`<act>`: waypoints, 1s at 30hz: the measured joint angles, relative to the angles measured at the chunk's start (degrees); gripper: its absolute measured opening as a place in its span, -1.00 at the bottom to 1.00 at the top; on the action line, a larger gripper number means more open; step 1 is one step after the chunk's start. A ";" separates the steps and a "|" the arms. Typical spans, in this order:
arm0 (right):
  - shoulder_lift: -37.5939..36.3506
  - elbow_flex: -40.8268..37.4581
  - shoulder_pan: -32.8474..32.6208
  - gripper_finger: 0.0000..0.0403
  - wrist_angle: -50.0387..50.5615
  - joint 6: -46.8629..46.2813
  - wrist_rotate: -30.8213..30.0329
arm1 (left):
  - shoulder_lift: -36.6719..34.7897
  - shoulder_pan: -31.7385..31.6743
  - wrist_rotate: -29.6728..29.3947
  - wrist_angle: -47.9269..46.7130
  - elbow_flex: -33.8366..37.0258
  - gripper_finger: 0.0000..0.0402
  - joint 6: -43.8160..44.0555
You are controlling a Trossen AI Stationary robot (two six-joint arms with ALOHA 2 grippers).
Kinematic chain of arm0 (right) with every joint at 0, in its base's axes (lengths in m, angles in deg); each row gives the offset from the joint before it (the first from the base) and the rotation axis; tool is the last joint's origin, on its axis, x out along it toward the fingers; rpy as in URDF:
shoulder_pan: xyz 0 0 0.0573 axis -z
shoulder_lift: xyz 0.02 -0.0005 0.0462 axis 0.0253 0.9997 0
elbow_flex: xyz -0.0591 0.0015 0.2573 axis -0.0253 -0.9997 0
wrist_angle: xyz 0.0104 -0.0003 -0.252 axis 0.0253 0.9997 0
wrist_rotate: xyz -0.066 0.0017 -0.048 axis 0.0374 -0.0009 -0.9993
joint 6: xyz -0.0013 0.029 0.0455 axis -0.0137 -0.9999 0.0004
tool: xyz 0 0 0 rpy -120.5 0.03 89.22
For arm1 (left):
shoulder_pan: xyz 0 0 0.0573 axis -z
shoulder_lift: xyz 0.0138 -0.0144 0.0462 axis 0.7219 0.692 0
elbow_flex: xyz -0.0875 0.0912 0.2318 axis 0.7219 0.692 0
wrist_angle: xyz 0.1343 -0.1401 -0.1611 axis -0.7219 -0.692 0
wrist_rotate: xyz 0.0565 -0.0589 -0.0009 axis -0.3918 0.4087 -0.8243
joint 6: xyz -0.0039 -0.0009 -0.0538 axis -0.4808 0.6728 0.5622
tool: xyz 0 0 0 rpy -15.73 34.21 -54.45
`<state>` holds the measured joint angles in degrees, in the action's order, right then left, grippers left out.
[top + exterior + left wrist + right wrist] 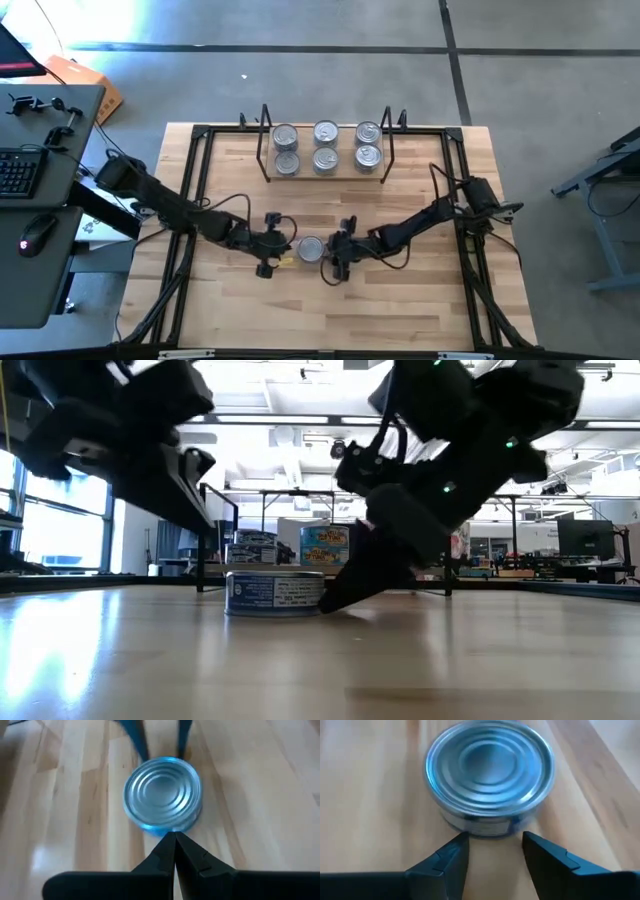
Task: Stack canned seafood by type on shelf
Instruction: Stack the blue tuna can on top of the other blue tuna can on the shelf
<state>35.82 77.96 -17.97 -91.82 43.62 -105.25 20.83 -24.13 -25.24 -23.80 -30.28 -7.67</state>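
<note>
Bare tabletop [300,670] filled the foreground of the low view, then the one loose tin [275,592] standing on it, silver lid up, between the two grippers. Shelf [326,176] stood at the table's far side, well apart, carrying six tins [326,146] in three columns.

Left arm came in from the left; left gripper [174,851] had its fingers pressed together, empty, tip just short of the tin's side. Right gripper [495,851] faced the tin from the other side, fingers spread, nothing between them yet; the tin sat just beyond the tips.

Risks, as judged:
- Right gap looked narrower than the tin. Advancing as set would likely push the tin rather than straddle it.
- A pushed tin would slide toward the closed left tip, and could skid sideways on smooth wood.
- Both grippers crowded one tin; contact between them seemed possible.
- Label only partly readable, so type match on the shelf stayed uncertain.
</note>
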 joint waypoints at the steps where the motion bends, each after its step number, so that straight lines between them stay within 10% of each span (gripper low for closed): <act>1: 0.00 0.00 0.47 -0.13 0.10 0.04 0.42 | 0.86 -0.28 0.23 2.19 0.44 -1.00 0.67; 17: 0.09 -0.18 3.42 -0.31 -4.35 1.79 4.87 | 11.81 -3.27 -0.68 18.50 2.47 -1.00 -1.53; 30: -0.05 1.60 3.50 -0.31 -1.35 0.22 4.45 | 2.25 -1.65 -2.68 -2.57 1.01 -1.00 9.11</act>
<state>35.78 79.56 -14.47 -93.16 43.84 -100.80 23.08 -25.79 -27.91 -26.37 -29.27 1.44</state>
